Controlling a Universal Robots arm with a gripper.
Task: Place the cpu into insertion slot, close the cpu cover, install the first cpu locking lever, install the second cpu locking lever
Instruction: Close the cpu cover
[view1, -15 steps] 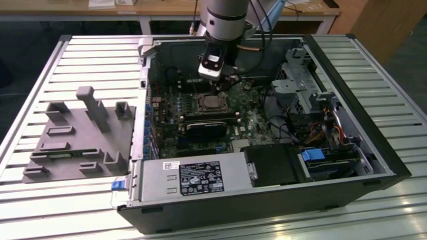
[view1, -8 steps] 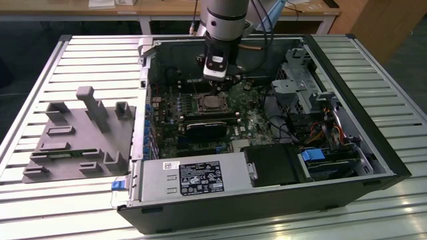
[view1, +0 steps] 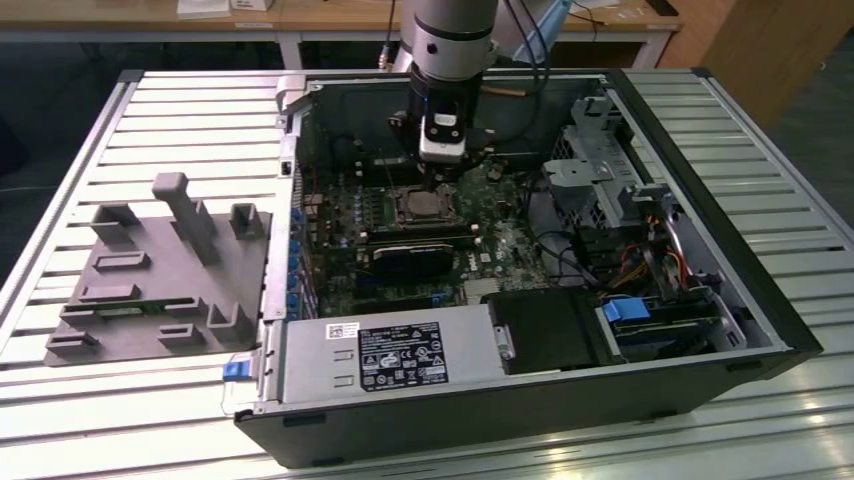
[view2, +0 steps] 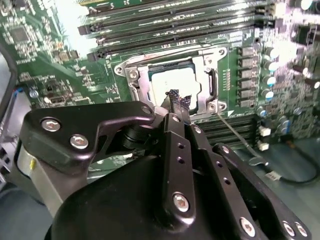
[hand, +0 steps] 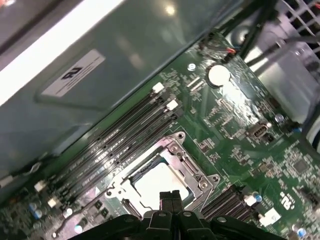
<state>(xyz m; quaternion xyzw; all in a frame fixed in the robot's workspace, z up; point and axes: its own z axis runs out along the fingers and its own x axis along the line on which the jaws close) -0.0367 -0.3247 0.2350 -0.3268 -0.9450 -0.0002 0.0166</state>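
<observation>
The cpu (view2: 170, 81) lies flat in the insertion slot (view1: 396, 206) on the green board, its silver top showing. The cpu cover (view2: 141, 82) lies down around it as a metal frame. A thin wire locking lever (view2: 239, 137) sticks out loose from one corner of the socket. My gripper (view2: 178, 98) is shut with nothing between its fingertips, hovering just over the edge of the chip. In the exterior view the gripper (view1: 442, 170) hangs inside the open computer case, right behind the cpu (view1: 424, 205). The first wrist view has the gripper (hand: 170, 196) at the cover (hand: 187, 162) and the cpu (hand: 157, 182).
Long memory slots (view2: 165, 20) run beside the socket. A black block (view1: 407, 255) sits in front of it, and the power supply (view1: 387, 355) fills the case's front. Drive cage (view1: 587, 150) and cables (view1: 654, 260) crowd the exterior view's right. A grey fixture (view1: 160, 270) lies outside the case.
</observation>
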